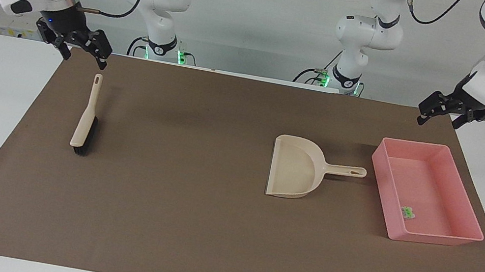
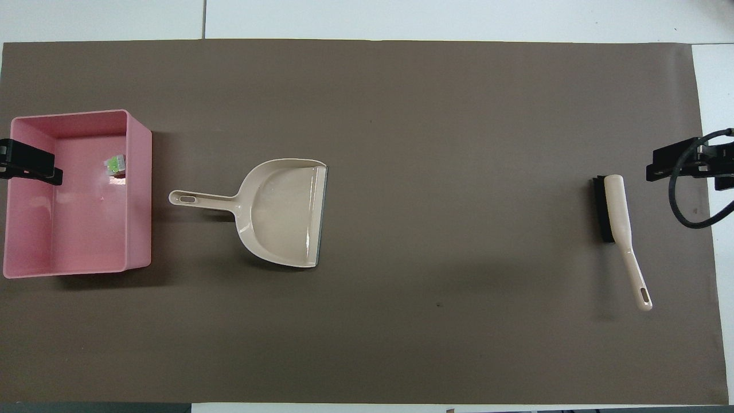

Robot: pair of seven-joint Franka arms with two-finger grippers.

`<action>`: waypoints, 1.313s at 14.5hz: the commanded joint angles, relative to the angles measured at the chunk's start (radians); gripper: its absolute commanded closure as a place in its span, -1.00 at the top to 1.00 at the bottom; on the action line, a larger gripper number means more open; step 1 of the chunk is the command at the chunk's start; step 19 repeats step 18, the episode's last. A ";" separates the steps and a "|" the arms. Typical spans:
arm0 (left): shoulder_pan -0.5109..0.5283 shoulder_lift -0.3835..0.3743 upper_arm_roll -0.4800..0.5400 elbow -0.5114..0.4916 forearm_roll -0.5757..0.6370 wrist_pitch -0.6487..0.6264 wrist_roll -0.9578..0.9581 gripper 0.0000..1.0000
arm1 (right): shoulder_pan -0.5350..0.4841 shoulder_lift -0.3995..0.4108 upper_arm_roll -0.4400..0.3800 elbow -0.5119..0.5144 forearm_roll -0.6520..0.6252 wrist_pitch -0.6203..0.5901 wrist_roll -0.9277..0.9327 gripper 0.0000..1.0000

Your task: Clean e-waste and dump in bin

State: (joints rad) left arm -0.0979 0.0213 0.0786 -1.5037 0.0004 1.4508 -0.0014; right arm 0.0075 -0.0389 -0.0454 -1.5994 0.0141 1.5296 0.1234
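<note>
E-waste (image 1: 407, 213) in bin (image 1: 446, 238), dustpan (image 1: 294, 167) beside.

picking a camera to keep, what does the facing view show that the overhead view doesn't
Only the facing view shows the white arms and both whole grippers: left gripper open, raised near the pink rectangular plastic bin; right gripper open above the beige brush handle.

Only the overhead view looks straight down on the full brown mat and gives just gripper tips.

Both show the beige plastic dustpan, brush, and a white-green e-waste piece lying in the bin.
</note>
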 commanded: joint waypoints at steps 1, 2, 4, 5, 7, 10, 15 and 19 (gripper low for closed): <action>-0.003 -0.007 0.003 -0.012 0.018 -0.015 -0.003 1.00 | 0.003 -0.010 -0.004 -0.014 0.015 0.001 0.007 1.00; -0.003 -0.009 0.003 -0.015 0.018 -0.012 -0.003 1.00 | 0.003 -0.010 -0.004 -0.014 0.015 0.000 0.007 1.00; -0.005 -0.015 0.003 -0.024 0.020 -0.006 0.000 1.00 | 0.003 -0.010 -0.004 -0.014 0.015 0.001 0.007 1.00; -0.005 -0.015 0.003 -0.030 0.020 0.009 0.001 1.00 | 0.003 -0.010 -0.004 -0.014 0.015 0.001 0.007 1.00; -0.006 -0.015 0.003 -0.032 0.020 0.023 0.020 1.00 | 0.003 -0.010 -0.005 -0.014 0.015 0.001 0.008 1.00; -0.010 -0.015 0.001 -0.032 0.033 0.039 0.080 1.00 | 0.000 -0.010 -0.005 -0.014 0.013 0.001 0.005 1.00; -0.005 -0.023 0.001 -0.046 0.032 0.043 0.080 1.00 | 0.008 -0.004 -0.004 -0.001 0.003 0.035 0.004 1.00; 0.001 -0.026 0.001 -0.055 0.032 0.045 0.080 1.00 | 0.008 -0.006 -0.001 -0.001 0.003 0.038 0.004 1.00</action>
